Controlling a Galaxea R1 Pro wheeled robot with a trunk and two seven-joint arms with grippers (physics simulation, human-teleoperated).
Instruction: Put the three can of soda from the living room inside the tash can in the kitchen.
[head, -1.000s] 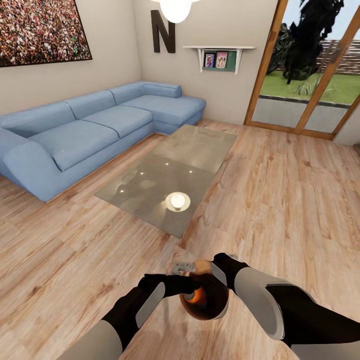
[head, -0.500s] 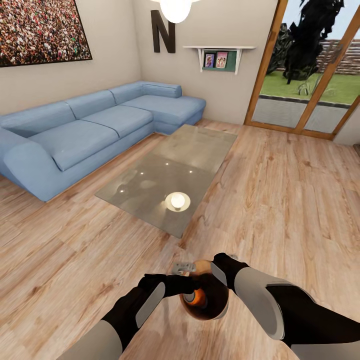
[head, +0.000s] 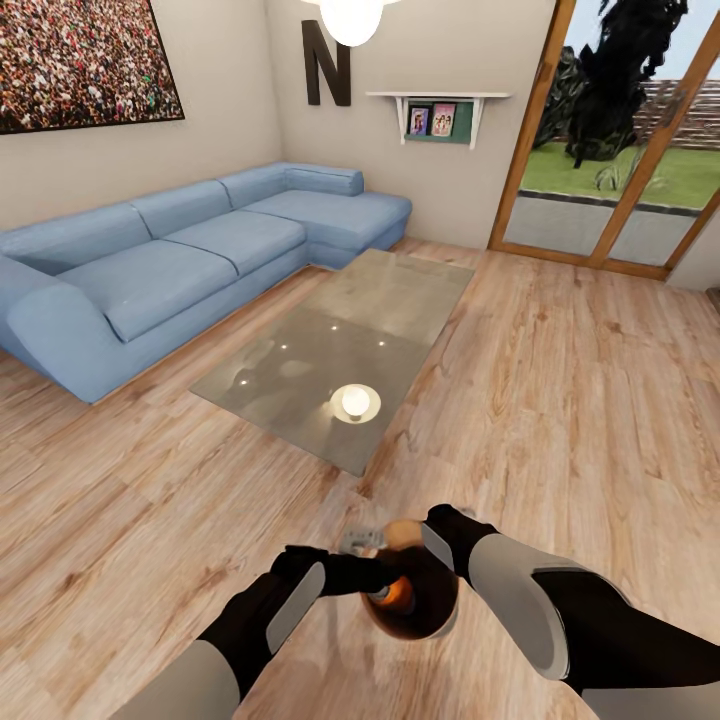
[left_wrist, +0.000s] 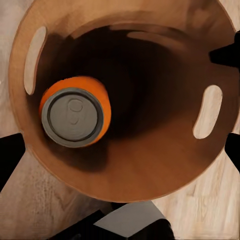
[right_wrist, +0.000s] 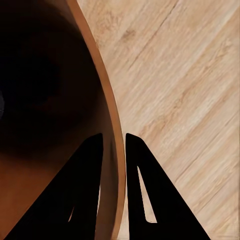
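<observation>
Head view: at the lower centre of the frame my right claw (head: 432, 535) pinches the rim of the tash can (head: 412, 598), held above the wood floor (head: 560, 400). My left claw (head: 372, 572) hangs at the bin's mouth, just left of one can of soda (head: 397, 597) inside. The blue sofa (head: 180, 260) and the glass coffee table (head: 345, 350) fill the middle of the frame; I see no cans on the glass.

Left wrist view: I look straight down into the bin. The can (left_wrist: 75, 116) stands upright at centre left, against the wall, long axis toward the camera. The dark fingertips sit wide apart at the frame's edges, so this claw is open and empty.

Right wrist view: my two fingers (right_wrist: 85, 195) straddle the bin's thin wall (right_wrist: 107, 125), clamped on it, one inside and one outside.
</observation>
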